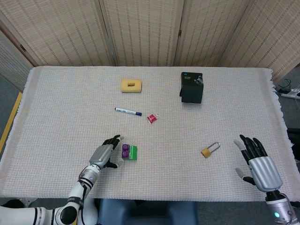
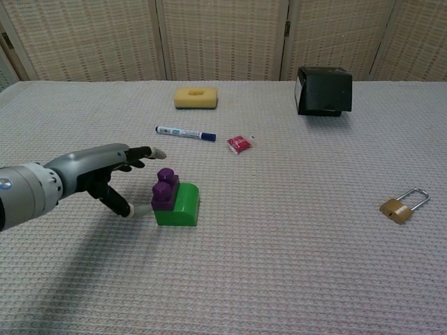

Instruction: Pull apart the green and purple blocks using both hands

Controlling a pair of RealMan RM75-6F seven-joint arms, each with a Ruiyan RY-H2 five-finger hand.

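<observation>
A purple block [image 1: 125, 150] [image 2: 165, 189] sits pressed onto a green block [image 1: 133, 153] [image 2: 180, 206] near the table's front, left of centre. My left hand [image 1: 106, 152] [image 2: 105, 173] hovers just left of the pair, fingers spread, its thumb tip reaching the foot of the purple block; it holds nothing. Far off at the front right, my right hand [image 1: 258, 162] is open with fingers spread, and the chest view does not show it.
A brass padlock [image 1: 209, 150] [image 2: 402, 204] lies between the blocks and my right hand. Farther back are a blue-capped marker [image 1: 128, 111] [image 2: 185, 132], a small red packet [image 1: 151, 118] [image 2: 239, 144], a yellow sponge [image 1: 131, 85] [image 2: 195, 97] and a black box [image 1: 191, 87] [image 2: 323, 91].
</observation>
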